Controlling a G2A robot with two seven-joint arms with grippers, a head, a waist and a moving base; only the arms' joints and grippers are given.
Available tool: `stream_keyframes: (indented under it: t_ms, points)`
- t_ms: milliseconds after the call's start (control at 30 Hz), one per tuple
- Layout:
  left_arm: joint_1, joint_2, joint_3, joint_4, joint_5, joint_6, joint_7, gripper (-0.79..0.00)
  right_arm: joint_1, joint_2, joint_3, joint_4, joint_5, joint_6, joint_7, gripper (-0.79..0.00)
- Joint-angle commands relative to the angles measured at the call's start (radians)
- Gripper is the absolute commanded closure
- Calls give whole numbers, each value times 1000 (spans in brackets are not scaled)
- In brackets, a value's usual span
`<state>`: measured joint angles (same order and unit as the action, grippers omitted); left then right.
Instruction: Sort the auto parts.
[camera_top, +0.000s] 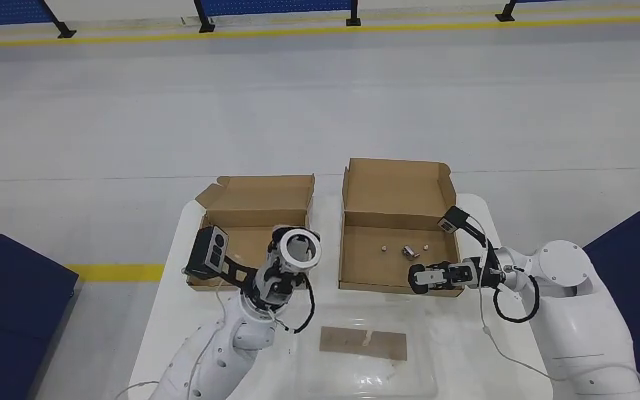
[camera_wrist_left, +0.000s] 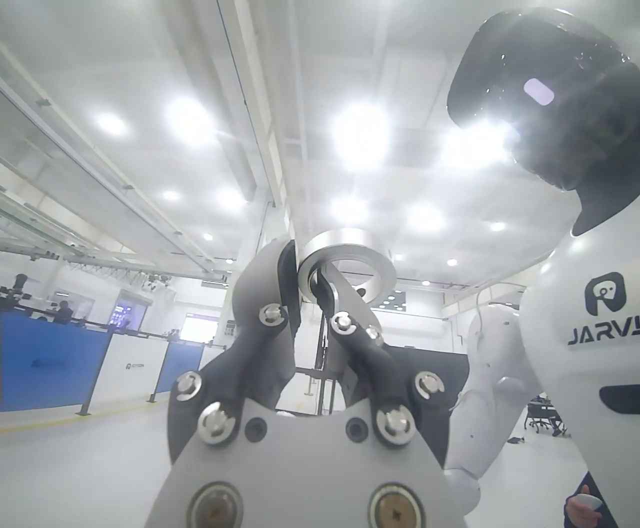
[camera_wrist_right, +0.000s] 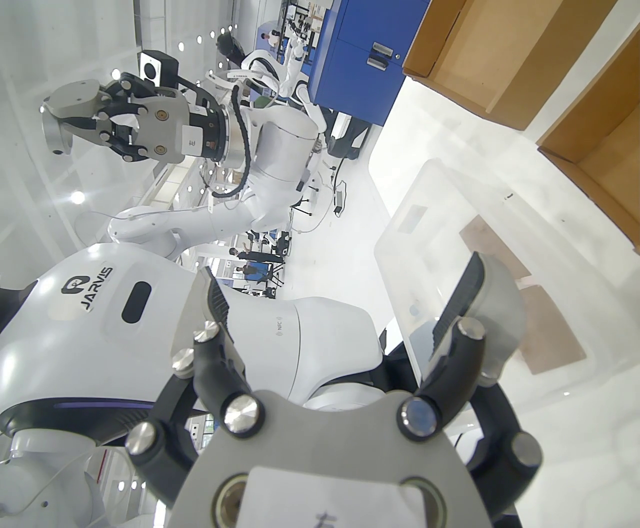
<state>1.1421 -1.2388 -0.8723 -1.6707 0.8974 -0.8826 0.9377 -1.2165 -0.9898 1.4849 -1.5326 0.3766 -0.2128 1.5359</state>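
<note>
Left pincer (camera_wrist_left: 304, 267) clamps the silver metal ring (camera_wrist_left: 350, 250); right pincer (camera_wrist_right: 340, 295) stands apart. I advise lowering it level into the brown cardboard box (camera_top: 258, 205) at nine o'clock.

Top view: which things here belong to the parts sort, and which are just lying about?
For the job:
metal ring, held in the left gripper
left cardboard box
right cardboard box with small parts inside
right gripper, open at that box's near edge

Lying about, as far as I can tell:
clear plastic bin nearest the robot
brown cardboard sheet in it
</note>
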Motion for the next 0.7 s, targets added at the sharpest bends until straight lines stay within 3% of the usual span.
stream_keyframes:
  t_ms: [0, 133, 667]
  points:
    - [0, 0, 1, 1, 0, 1, 1, 0, 0, 0, 0, 0, 0, 0, 0, -785]
    - [0, 0, 1, 1, 0, 1, 1, 0, 0, 0, 0, 0, 0, 0, 0, -785]
    - [89, -17, -41, -161, -171, -98, -102, 0, 0, 0, 0, 0, 0, 0, 0, -785]
